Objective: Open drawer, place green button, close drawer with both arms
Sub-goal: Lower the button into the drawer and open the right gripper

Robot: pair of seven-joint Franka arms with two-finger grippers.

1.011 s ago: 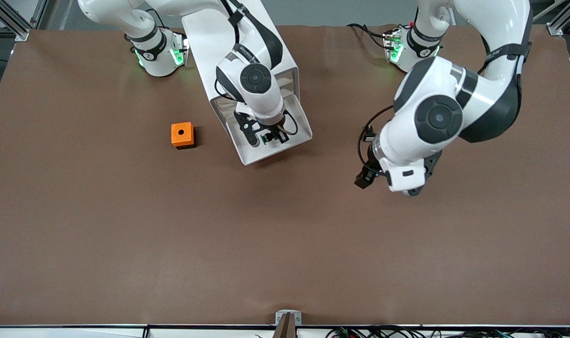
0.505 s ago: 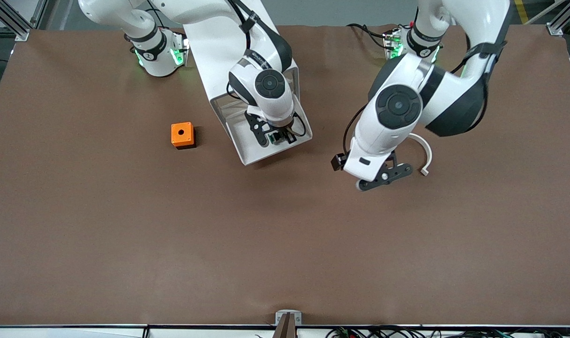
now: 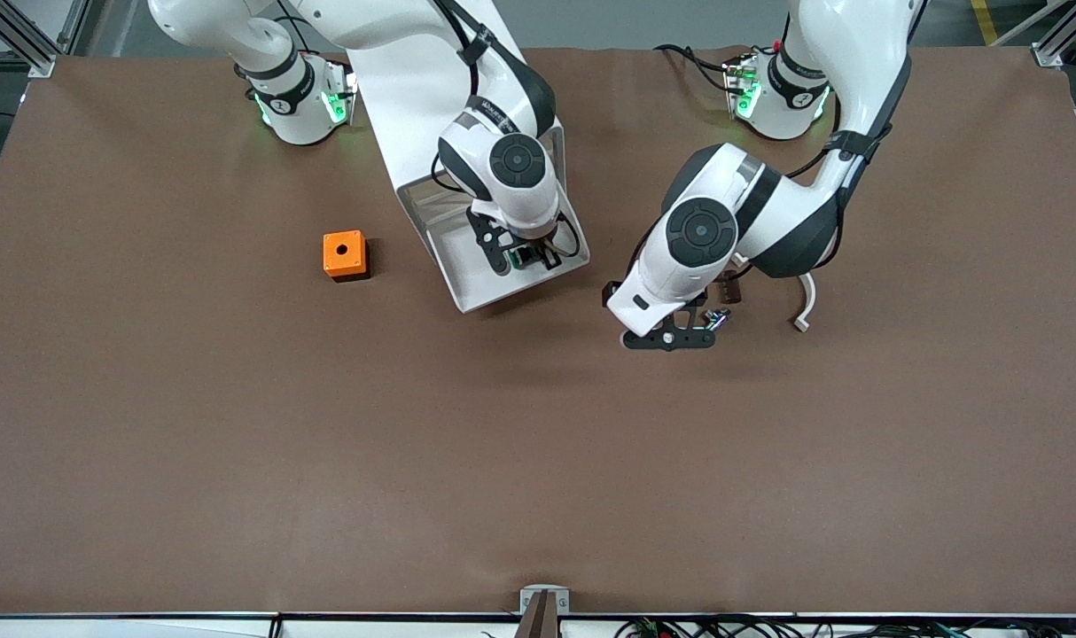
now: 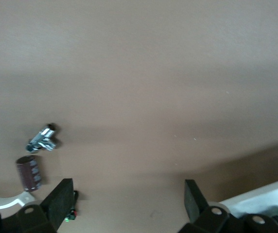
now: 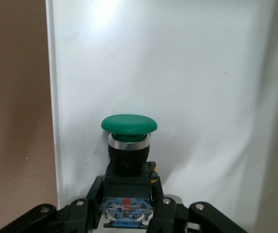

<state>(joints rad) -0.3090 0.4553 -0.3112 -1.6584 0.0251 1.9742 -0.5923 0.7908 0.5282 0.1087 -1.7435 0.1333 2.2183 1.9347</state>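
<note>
The white drawer (image 3: 454, 257) stands pulled open from its white cabinet (image 3: 414, 80). My right gripper (image 3: 525, 259) is shut on the button (image 3: 520, 257) and holds it low over the drawer's floor. In the right wrist view the button (image 5: 129, 141) shows its green cap and black-and-blue body, gripped at the body by my right gripper (image 5: 128, 204), with the drawer's white floor (image 5: 202, 73) under it. My left gripper (image 3: 671, 337) is open and empty over bare table beside the drawer, toward the left arm's end. Its fingers (image 4: 61, 199) stand wide apart around my left gripper's middle (image 4: 127, 199).
An orange cube with a hole (image 3: 344, 254) sits on the table toward the right arm's end. Close to my left gripper lie a small metal part (image 4: 43, 138), a brown cylinder (image 4: 29, 173) and a white curved piece (image 3: 805, 301).
My left arm has swung toward the drawer, uncovering the white curved piece and small parts. My right gripper has shifted slightly over the drawer, still holding the button.
</note>
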